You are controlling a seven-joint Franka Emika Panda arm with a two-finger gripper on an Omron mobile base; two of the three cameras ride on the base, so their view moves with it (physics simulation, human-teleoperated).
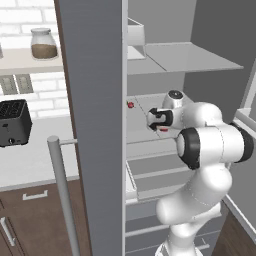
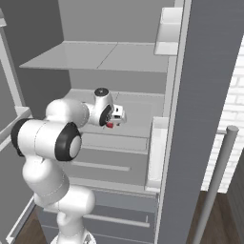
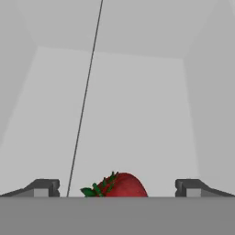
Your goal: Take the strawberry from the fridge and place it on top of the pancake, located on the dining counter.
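Left base view: the fridge (image 1: 95, 125) stands open, its grey door edge running down the middle of the frame, with the pale shelves to the right of it. The white arm rises from the lower right and reaches in over the middle shelf (image 1: 142, 112). The gripper (image 1: 159, 125) sits at centre right, pointing down at the shelf; a bit of red shows just under it. A small red thing (image 1: 130, 105) also lies on the same shelf, up and to the left of the hand, too small to identify. A black toaster (image 1: 14, 122) and a jar (image 1: 43, 44) sit at the left of the frame.

Right base view: the arm rises from the lower left, and the gripper (image 2: 116, 119) is at the centre of the frame above the middle shelf. A spot of red, most likely the strawberry (image 2: 110, 125), sits right below it, touching or nearly so.

Hand view: the strawberry (image 3: 118, 186) lies at bottom centre on the shelf, between the two dark finger tips (image 3: 42, 187), which stand spread wide, one at each lower corner, with nothing pinched. Its green leaves point to the left of the frame, so its long axis appears to run across the gap, from one finger toward the other. The fruit seems centred, so closing should catch it end to end.
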